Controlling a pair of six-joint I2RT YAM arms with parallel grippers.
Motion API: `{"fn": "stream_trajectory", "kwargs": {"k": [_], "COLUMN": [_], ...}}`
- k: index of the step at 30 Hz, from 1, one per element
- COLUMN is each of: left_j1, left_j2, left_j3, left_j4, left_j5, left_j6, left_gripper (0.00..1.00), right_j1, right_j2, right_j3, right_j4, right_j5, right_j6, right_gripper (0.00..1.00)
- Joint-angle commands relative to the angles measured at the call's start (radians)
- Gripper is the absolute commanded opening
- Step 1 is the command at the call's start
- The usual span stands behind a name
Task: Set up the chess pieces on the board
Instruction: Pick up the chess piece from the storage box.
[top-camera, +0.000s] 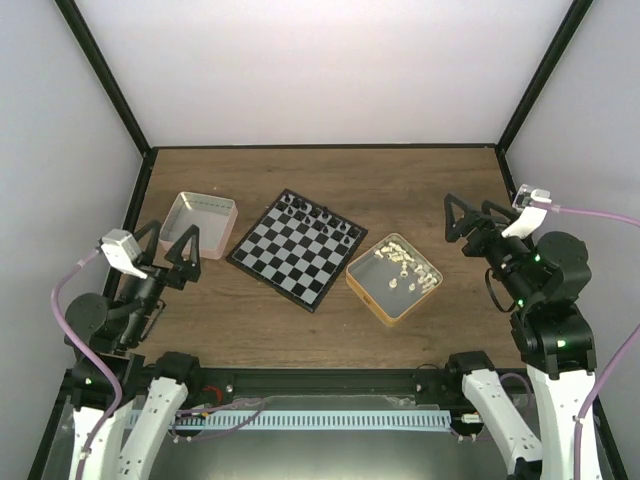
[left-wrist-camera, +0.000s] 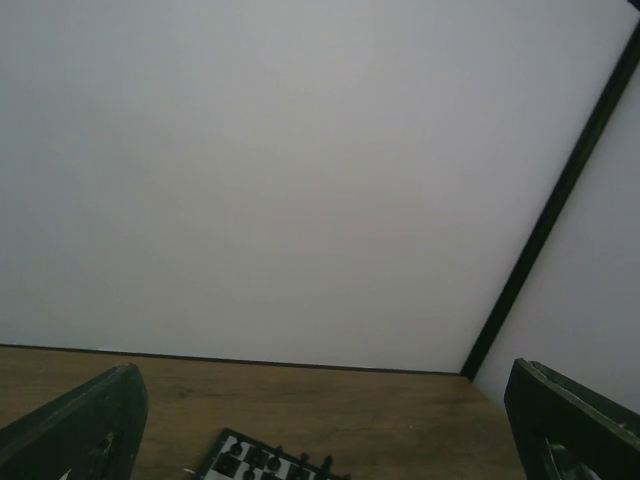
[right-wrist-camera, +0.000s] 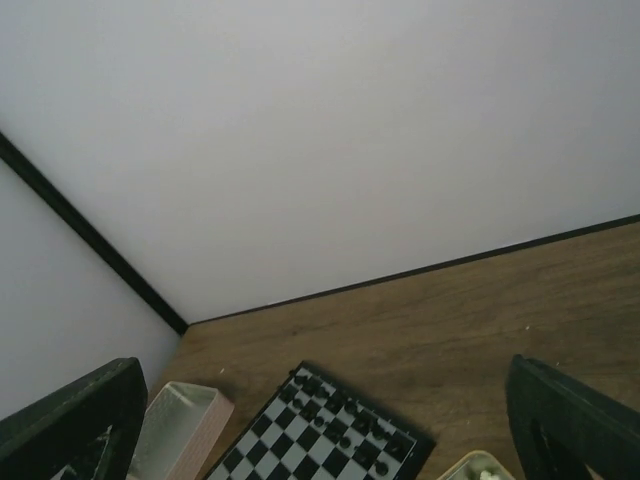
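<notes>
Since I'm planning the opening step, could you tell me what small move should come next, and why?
Probably lower the open right gripper toward the tin to take one of the chess pieces. The cream ones lie loose there, right of the board, whose near rows are bare while black pieces stand along its far edge.

We count 1 board and 2 square tins: 1 pink tin, 1 tan tin. Cream pieces and black pieces: several each, too small to tally exactly.
</notes>
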Motion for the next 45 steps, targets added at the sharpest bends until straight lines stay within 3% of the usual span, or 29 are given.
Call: {"fn": "stream_trajectory", "kwargs": {"k": [1,7,11,18,23,27,34,45], "left_j1": [-0.005,-0.006,-0.007,-0.006,-0.007,-0.007,-0.007,-0.007], "left_j2": [-0.027,-0.113,-0.169,-0.171,-0.118,-0.057,0.118,0.377], "left_j3": [0.015,-0.052,-0.09,-0.119,-0.156,-0.172,-0.157,-0.01], "left_j4": [-0.014,0.004,0.002,-0.04,-0.008,0.058,0.239,0.287], "left_j5": [0.09,0.163,0.2,0.198,0.179,0.123,0.072,0.086], "left_j6": [-0.018,-0.047,-0.062,-0.089,-0.123,-0.109,-0.014,0.074], "left_gripper": [1.0,1.0,1.0,1.0,1.0,1.0,1.0,1.0], "right_j1": [-0.024,-0.032,-0.035,-0.038,-0.037,-0.008,0.111,0.28], "right_j2": [-0.018,-0.004,0.032,0.115,0.236,0.312,0.481,0.733], "right_j3": [0.064,0.061,0.025,-0.063,-0.166,-0.24,-0.244,-0.277], "right_j4": [-0.09,-0.109,-0.153,-0.266,-0.272,-0.21,-0.153,-0.087], "right_j5": [-0.117,-0.241,-0.284,-0.094,-0.092,-0.082,0.009,0.1], "right_j6": [0.016,0.01,-0.016,-0.084,-0.132,-0.105,-0.056,0.015], "right_gripper": [1.0,1.0,0.92,0.82,0.63,0.54,0.48,0.47]}}
